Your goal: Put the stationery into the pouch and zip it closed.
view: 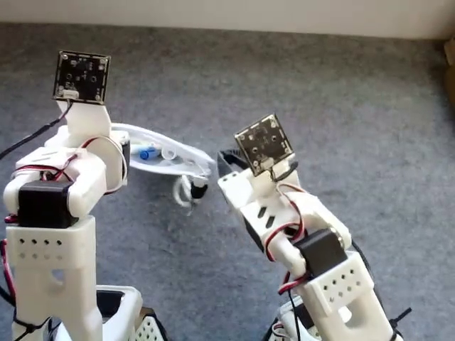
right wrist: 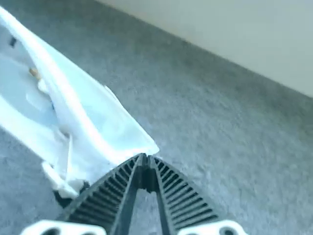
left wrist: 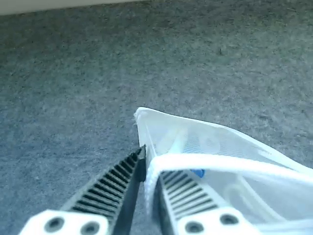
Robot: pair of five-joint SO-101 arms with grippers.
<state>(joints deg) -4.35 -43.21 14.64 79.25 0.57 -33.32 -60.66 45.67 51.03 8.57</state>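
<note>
The left tool is clamped on the white band along the mouth of the pouch, near one corner. The right tool is closed, its tips meeting on the edge of the opposite corner.

In the high view the pouch is a pale, see-through bag stretched between the two arms. Inside it lies a blue item, which the left wrist view also shows through the mesh, just beside that tool's finger. A white loop hangs from the pouch's underside near the right tool's end.

Below everything is the floor, covered in grey carpet-like material, with a pale wall along its far edge.
</note>
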